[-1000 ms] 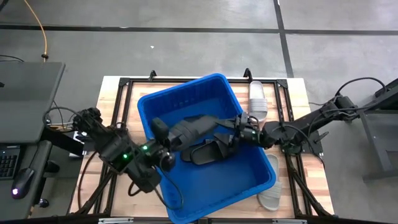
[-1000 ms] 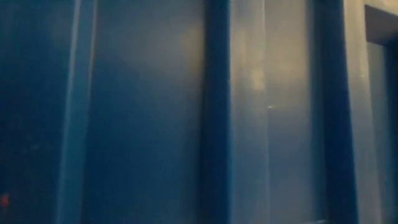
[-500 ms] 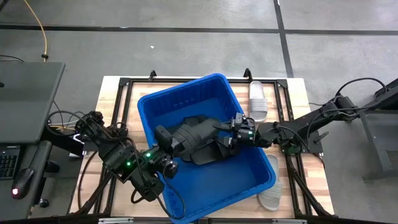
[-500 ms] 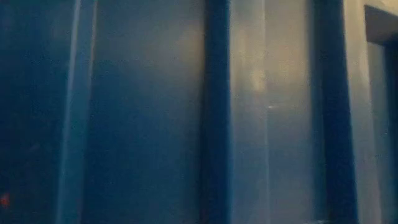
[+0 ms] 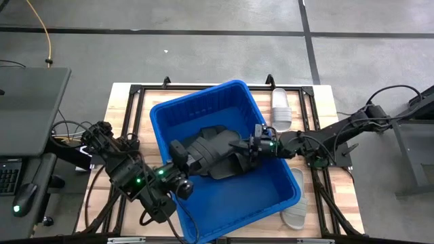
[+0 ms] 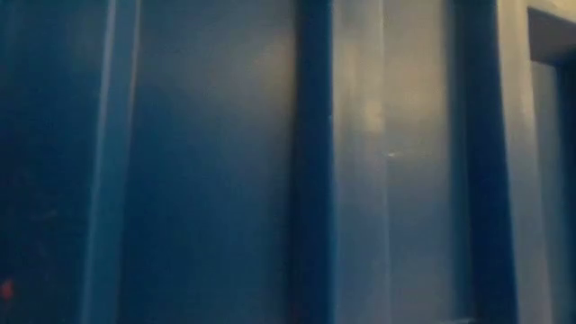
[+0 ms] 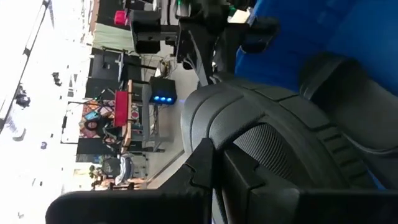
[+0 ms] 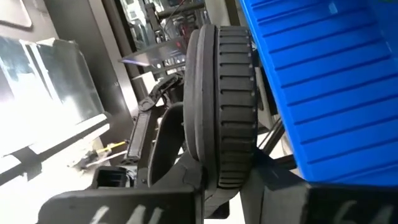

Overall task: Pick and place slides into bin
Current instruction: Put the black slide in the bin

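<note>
Black slide: you have it hanging over the middle of the blue bin, gripped from both ends, its ribbed sole edge filling the right wrist view.
Left gripper: high above the bin's left half, fingers pinched narrow on the slide's left end; the left wrist view shows the sole clamped right at the fingers.
Right gripper: above the bin's right half, fingers narrowed onto the slide's right end.
Step in hand: by my reading, the handover of this slide from the left gripper to the right, since the right fingers have just closed on it.
Next move: you'd likely want only the left fingers to part while the right ones keep hold of the slide, then draw the left arm clear.
Bin contents: two more black slides lie on the floor, just below the held one; the rest of the floor shows bare blue.
Still outside the bin: one pale slide just beyond the bin's upper right corner, another pale slide beside its lower right corner, both on the wooden table.
Low view: only the bin's ribbed wall, nothing else to judge from.
</note>
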`<state>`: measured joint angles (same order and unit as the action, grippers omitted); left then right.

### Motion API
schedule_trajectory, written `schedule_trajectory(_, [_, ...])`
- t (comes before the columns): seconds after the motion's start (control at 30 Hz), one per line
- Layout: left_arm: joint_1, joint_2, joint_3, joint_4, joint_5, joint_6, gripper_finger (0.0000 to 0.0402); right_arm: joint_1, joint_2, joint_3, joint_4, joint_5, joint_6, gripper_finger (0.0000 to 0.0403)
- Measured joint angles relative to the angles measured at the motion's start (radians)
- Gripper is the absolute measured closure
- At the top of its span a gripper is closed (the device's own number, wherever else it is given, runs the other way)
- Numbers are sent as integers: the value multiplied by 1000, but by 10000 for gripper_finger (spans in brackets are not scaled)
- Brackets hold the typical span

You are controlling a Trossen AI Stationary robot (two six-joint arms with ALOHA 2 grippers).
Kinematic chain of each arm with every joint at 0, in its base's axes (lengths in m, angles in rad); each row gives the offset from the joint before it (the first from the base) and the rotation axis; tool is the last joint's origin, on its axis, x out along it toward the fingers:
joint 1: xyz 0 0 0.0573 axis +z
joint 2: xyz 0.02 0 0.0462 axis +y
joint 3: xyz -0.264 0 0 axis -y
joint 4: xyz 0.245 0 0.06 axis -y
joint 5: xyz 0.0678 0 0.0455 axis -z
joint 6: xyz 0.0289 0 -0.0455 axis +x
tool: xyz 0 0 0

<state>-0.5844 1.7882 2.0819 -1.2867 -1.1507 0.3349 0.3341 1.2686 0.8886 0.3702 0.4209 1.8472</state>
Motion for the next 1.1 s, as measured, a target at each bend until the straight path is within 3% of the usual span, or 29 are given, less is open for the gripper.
schedule_trajectory(0.2, [0, -9, 0, -121, 17, -71, 361, 12, 0, 0, -41, 3, -33, 375])
schedule_trajectory(0.33, [0, -47, 0, -282, 109, -331, 320, 22, -2, 0, -80, -4, -50, 376])
schedule_trajectory(0.57, [19, -157, 1, -286, 239, -772, 249, 30, -20, -1, -93, -55, -113, 376])
schedule_trajectory(0.77, [127, -248, 1, -256, 571, -1137, 219, 29, -41, -1, -82, -267, -185, 376])
schedule_trajectory(0.93, [178, -259, 0, -247, 757, -1184, 218, 28, -45, -1, -66, -486, -210, 376])
schedule_trajectory(1.1, [196, -241, -19, -164, 898, -1181, 218, 28, -45, -1, 21, -623, -283, 376])
